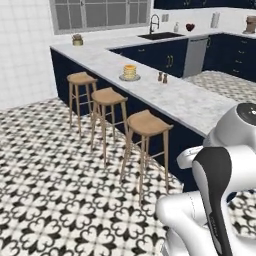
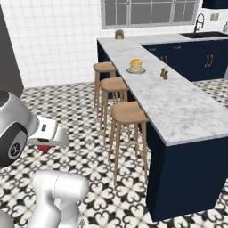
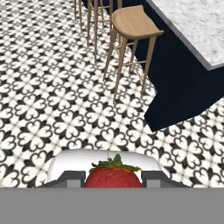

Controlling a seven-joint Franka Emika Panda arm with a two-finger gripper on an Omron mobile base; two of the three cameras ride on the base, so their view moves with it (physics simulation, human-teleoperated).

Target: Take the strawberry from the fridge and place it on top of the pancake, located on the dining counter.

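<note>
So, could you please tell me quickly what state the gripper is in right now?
Gripper: closed on the strawberry, which sits between its fingers in the hand view.

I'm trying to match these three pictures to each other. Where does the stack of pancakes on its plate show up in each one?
Left base view: the pancake sits on the dining counter, upper middle, beyond the stools.
Right base view: the pancake is upper middle, slightly right, on the same counter.
Hand view: no pancake here.
Shared landmark: the nearest wooden stool beside the counter's end.
</note>
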